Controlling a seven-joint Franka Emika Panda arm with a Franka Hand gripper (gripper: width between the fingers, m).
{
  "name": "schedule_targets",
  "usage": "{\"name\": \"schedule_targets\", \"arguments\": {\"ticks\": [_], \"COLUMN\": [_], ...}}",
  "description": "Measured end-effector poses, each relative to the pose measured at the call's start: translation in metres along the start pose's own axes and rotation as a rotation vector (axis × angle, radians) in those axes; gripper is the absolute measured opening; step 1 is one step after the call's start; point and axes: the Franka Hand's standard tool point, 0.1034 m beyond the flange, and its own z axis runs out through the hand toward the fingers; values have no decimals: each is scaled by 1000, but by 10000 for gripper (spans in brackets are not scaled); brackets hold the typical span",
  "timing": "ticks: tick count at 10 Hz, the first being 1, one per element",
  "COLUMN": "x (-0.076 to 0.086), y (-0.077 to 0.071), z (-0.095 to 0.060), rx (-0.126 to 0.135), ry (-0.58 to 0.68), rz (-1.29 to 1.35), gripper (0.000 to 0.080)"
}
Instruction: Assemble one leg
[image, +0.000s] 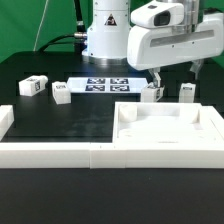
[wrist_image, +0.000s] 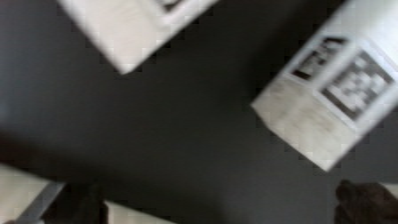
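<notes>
A black table (image: 70, 115) stands before a green backdrop (image: 30, 25) – a white rail (image: 50, 152) edges its front. Black-and-white square tags mark the marker board (image: 105, 84) and each stubby white post. The gripper (image: 180, 75), fingers spread and holding nothing, hovers over bare table by the legs (image: 152, 93), just beside the white tabletop panel (image: 165, 128).

Bare table (image: 75, 118) probably passable; leg (image: 152, 94) stands just beside tabletop panel (image: 165, 138)
</notes>
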Motion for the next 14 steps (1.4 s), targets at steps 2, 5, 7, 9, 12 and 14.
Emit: {"name": "schedule_targets", "arguments": {"ticks": [2,5,7,9,12,14], "x": [-1,-1,-4,-7,-14,-15], "y": [-10,-12,-17,-26,-28,-27], "z": [3,3,5,7,4,5], "rx": [19,31,35,38,64,82], "ry": [-6,-10,-21,-30,-272,-428], "rz": [232,416,468,448,405,401], "gripper": [649,649,649,649,649,649]}}
